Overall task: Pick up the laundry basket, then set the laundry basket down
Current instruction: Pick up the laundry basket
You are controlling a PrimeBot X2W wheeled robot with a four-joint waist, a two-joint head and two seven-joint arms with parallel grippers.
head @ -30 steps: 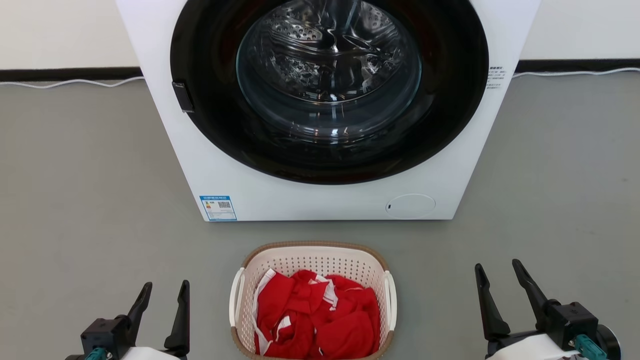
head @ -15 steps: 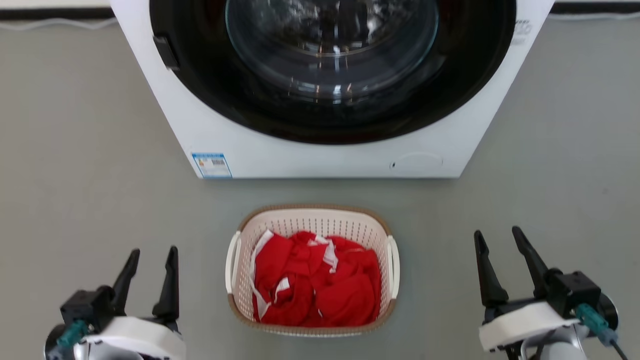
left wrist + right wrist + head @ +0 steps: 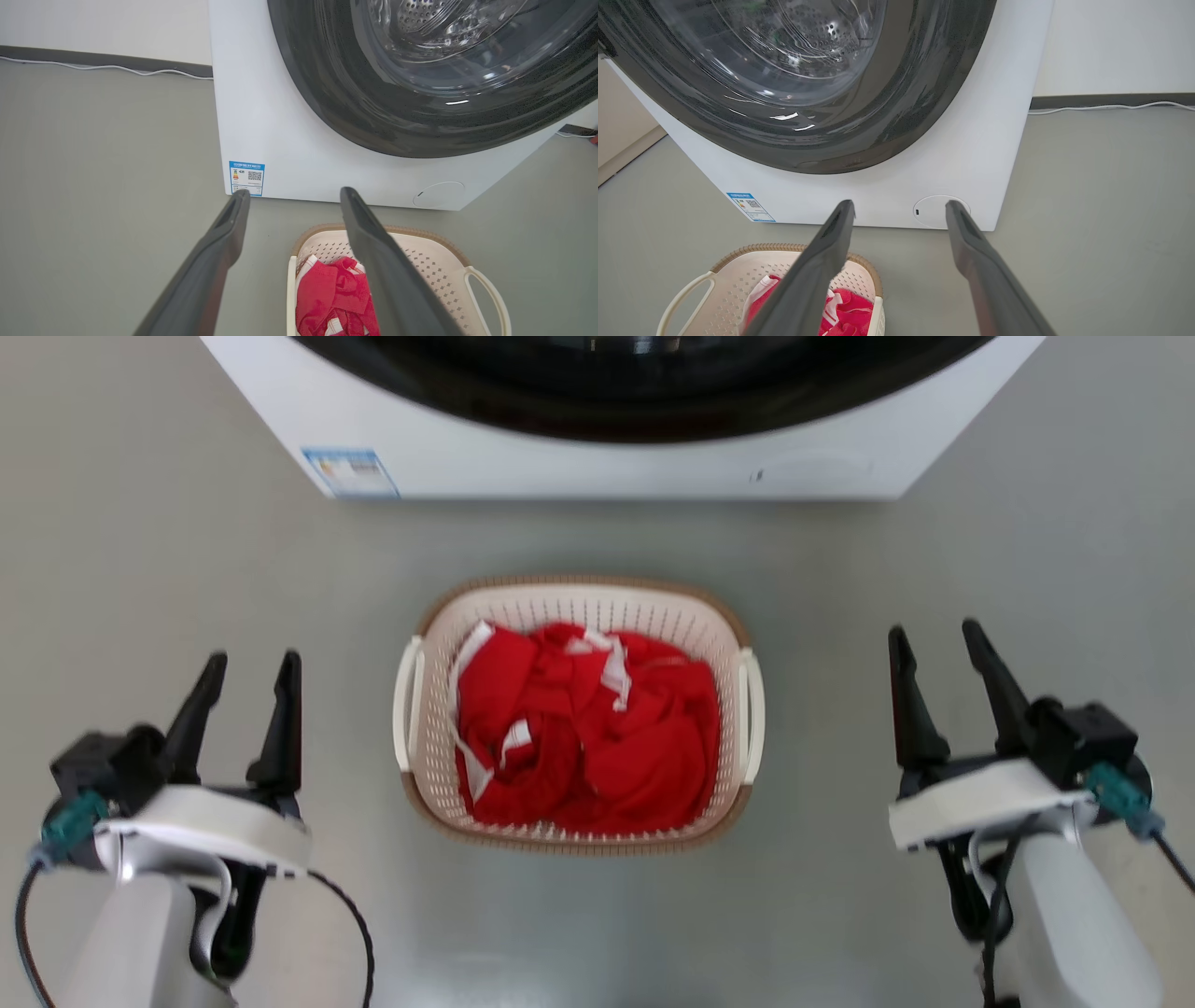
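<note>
Cream plastic laundry basket [image 3: 579, 586] sits on the floor [image 3: 597, 924] between left gripper [image 3: 254, 658] and right gripper [image 3: 935, 630], both spread wide and empty. The camera has tipped down, framing it whole; pickup not yet begun.

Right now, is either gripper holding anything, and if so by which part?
Nothing is held. The left gripper and the right gripper are both open with nothing between their fingers. Each stands apart from the laundry basket, which sits on the floor between them.
</note>
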